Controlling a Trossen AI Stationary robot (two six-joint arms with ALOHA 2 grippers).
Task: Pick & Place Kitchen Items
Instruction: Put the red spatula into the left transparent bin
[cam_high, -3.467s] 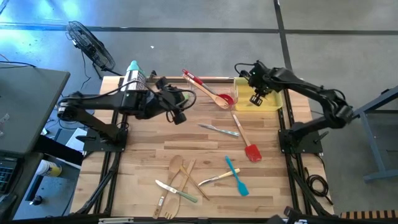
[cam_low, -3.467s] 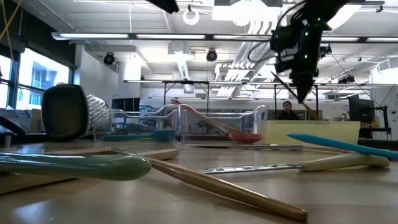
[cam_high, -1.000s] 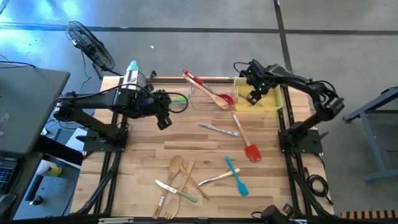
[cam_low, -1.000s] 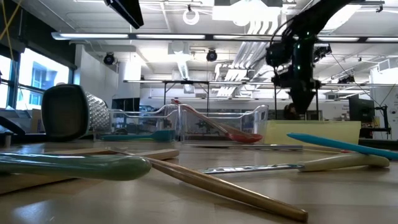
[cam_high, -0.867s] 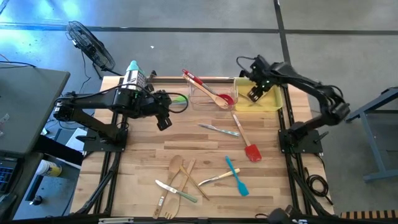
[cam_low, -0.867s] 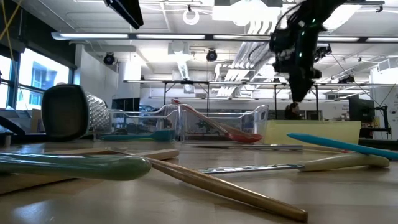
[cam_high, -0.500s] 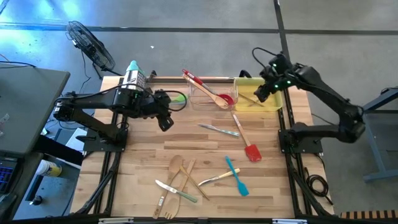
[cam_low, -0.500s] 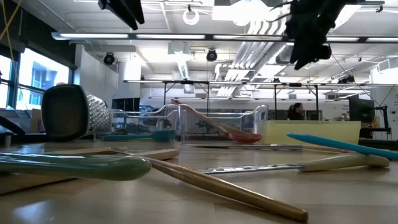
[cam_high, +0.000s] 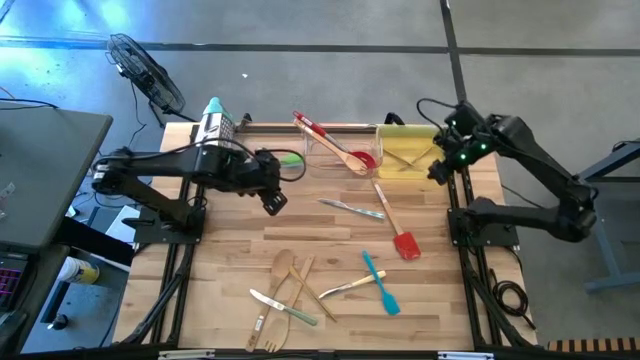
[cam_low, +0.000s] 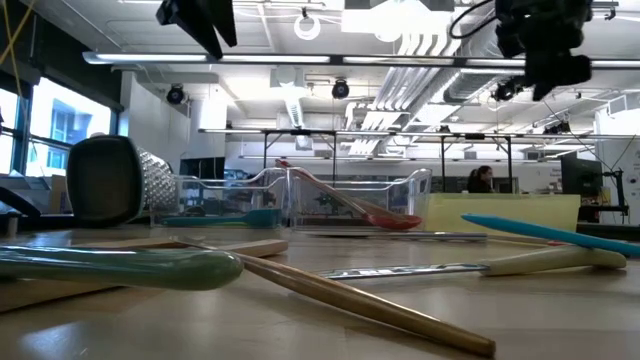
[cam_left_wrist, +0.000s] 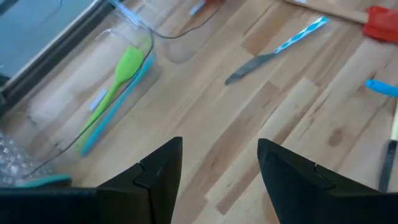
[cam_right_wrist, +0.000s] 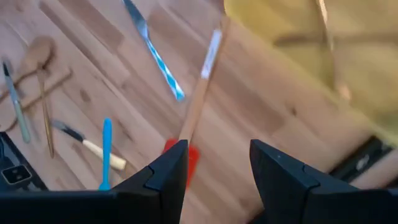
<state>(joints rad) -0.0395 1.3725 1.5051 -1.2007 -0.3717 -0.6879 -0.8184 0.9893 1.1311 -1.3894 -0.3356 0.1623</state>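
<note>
My left gripper (cam_high: 272, 200) (cam_left_wrist: 219, 149) hangs open above bare wood, near a clear tray (cam_left_wrist: 81, 134) that holds a green spatula (cam_left_wrist: 118, 78) and a blue one. My right gripper (cam_high: 440, 170) (cam_right_wrist: 217, 149) hangs open and high at the near right corner of the yellow tray (cam_high: 395, 145), where wooden utensils (cam_right_wrist: 326, 37) lie. Lying flat on the table are a teal-handled knife (cam_high: 350, 207), a red spatula (cam_high: 405, 245), a blue spatula (cam_high: 380, 283), a pale-handled knife (cam_high: 348, 289) and wooden spoons and forks (cam_high: 285, 285).
A second clear tray (cam_high: 318, 165) at the back holds a red spoon (cam_high: 345, 152) and a wooden spoon that lean over its rim. The steel grater (cam_high: 213, 125) lies at the far left. Bare wood lies between the trays and the loose utensils.
My right gripper has risen from low over the yellow tray and swung toward the table's right edge, and has opened. My left gripper has rolled about its own line and moved a little down and to the side.
</note>
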